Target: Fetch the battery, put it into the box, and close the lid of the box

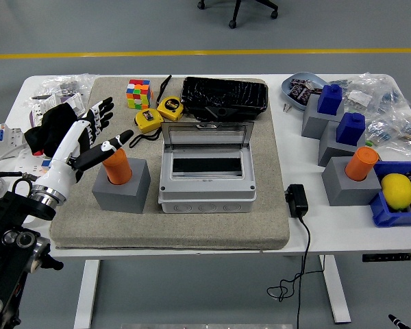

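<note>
Left hand (89, 133) fingers (104, 110) spread and relaxed, gripping nothing; thumb tip sits just above the orange battery (116, 166), contact unclear. Battery stands upright in a grey holder block (121, 186) on the felt mat (212, 226), left of the grey box (207, 171). Box lid (207, 134) up, tilted back, inside looks empty. Behind the box: black tray (225, 98), two yellow tape measures (161, 113), Rubik's cube (138, 93). Right side of the surface (294, 240): second orange battery (362, 164) in another grey block, two blue pieces (340, 113) on grey blocks, lemon (397, 190) in a blue bin, black adapter (296, 200) with its cable hanging off the front edge.
</note>
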Robot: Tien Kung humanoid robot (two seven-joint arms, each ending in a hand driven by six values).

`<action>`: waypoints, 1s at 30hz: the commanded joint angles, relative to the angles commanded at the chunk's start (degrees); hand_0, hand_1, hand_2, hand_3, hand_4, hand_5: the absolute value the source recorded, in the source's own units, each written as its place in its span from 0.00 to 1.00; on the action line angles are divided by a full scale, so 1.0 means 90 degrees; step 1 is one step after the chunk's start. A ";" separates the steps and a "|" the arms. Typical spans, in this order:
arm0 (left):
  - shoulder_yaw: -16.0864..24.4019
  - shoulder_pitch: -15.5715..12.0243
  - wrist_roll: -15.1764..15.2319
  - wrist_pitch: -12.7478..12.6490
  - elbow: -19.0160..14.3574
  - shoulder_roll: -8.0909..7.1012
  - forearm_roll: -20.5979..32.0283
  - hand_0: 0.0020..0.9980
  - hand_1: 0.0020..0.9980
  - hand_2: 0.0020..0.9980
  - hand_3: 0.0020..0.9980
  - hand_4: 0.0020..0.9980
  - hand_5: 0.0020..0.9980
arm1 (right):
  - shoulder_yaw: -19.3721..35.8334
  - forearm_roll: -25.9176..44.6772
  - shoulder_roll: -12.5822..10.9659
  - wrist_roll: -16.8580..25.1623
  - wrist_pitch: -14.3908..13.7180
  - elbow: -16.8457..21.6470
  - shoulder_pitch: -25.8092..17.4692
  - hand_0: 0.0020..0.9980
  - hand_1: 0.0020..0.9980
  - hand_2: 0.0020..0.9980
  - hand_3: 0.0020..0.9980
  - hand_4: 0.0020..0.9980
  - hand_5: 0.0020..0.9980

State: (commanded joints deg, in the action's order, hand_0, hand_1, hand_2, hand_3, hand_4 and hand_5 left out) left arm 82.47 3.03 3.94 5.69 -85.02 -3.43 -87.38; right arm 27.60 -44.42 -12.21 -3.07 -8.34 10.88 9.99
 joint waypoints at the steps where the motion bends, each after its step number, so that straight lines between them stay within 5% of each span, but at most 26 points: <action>1: -0.0020 -0.0011 0.0000 0.0005 0.0001 0.0002 -0.0021 1.00 1.00 1.00 1.00 1.00 0.16 | 0.0007 -0.0005 0.0002 0.0003 -0.0004 0.0002 -0.0001 1.00 0.88 0.78 0.81 1.00 1.00; 10: -0.0074 -0.0009 0.0089 -0.0045 0.0328 0.0032 0.0087 1.00 1.00 1.00 1.00 1.00 0.14 | 0.0030 -0.0028 0.0025 0.0017 -0.0015 0.0033 0.0011 1.00 0.88 0.78 0.81 1.00 1.00; 19: -0.0120 0.0003 0.0276 -0.0142 0.0831 0.0143 0.1025 1.00 1.00 1.00 0.99 1.00 0.12 | -0.0093 0.0050 0.0009 0.0031 -0.0034 0.0031 0.0000 1.00 0.87 0.78 0.80 1.00 1.00; 20: -0.0122 -0.0013 0.0292 -0.0161 0.0858 0.0173 0.1079 0.95 1.00 0.94 0.92 1.00 0.10 | -0.0092 0.0046 0.0008 0.0032 -0.0036 0.0034 -0.0006 1.00 0.87 0.78 0.80 1.00 1.00; 25: -0.0174 -0.0059 0.0347 -0.0276 0.0853 0.0236 0.1177 0.95 1.00 0.94 0.92 1.00 0.10 | -0.0091 0.0043 0.0012 0.0039 -0.0041 0.0042 -0.0016 1.00 0.87 0.78 0.80 1.00 1.00; 26: -0.0192 -0.0058 0.0357 -0.0301 0.0852 0.0237 0.1203 0.86 0.90 0.78 0.83 1.00 0.06 | -0.0087 0.0039 0.0014 0.0040 -0.0041 0.0044 -0.0014 1.00 0.87 0.78 0.80 1.00 1.00; 30: -0.0257 -0.0052 0.0395 -0.0419 0.0874 0.0258 0.1284 0.86 0.90 0.78 0.83 1.00 0.06 | -0.0060 0.0017 0.0018 0.0042 -0.0042 0.0058 -0.0002 1.00 0.87 0.78 0.80 1.00 1.00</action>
State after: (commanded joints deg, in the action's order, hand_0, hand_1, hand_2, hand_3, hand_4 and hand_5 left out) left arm 80.16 2.56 7.49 1.91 -77.15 -1.10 -75.83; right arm 27.07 -44.26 -12.06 -2.69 -8.71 11.40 9.97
